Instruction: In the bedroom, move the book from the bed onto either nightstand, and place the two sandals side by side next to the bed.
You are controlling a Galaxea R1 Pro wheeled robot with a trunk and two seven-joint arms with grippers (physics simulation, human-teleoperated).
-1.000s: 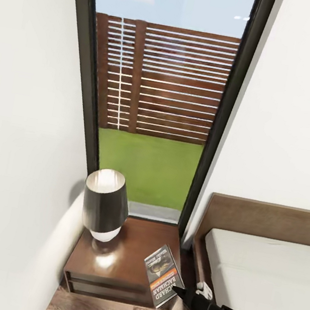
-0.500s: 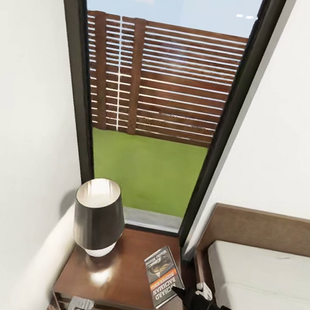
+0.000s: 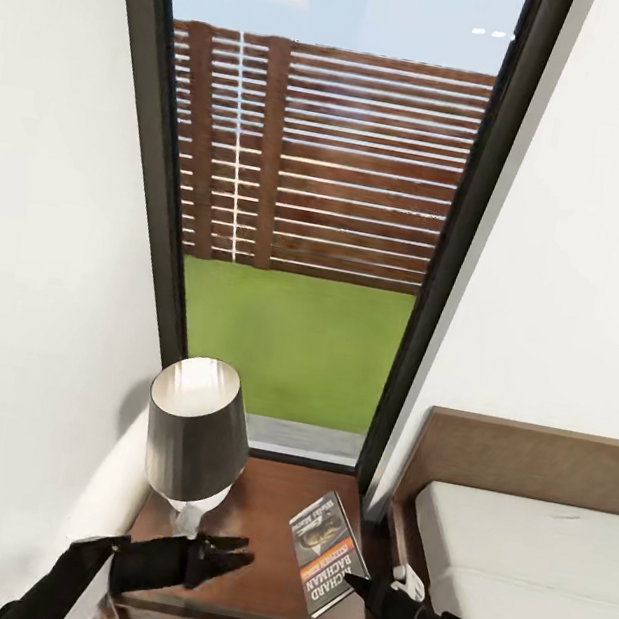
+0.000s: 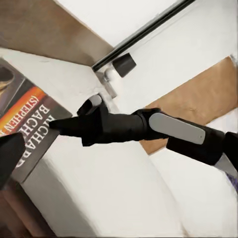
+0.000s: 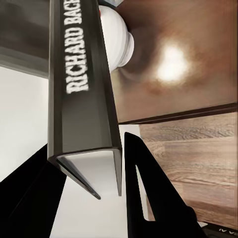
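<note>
Book held above the nightstand's bed-side edge

Right gripper (image 3: 353,581) is clamped on the book (image 3: 326,552), a grey-black paperback with an orange band, above the nightstand (image 3: 265,505) edge nearest the bed (image 3: 526,581). Left gripper (image 3: 241,553), fingers apart, hovers over the front edge. Beside it the lamp (image 3: 194,434) fills the wall side.

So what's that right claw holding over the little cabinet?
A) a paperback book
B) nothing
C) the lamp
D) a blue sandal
A: the right gripper pinches the corner of the book, whose cover reads RICHARD BACHMAN, above the nightstand beside the lamp.
</note>
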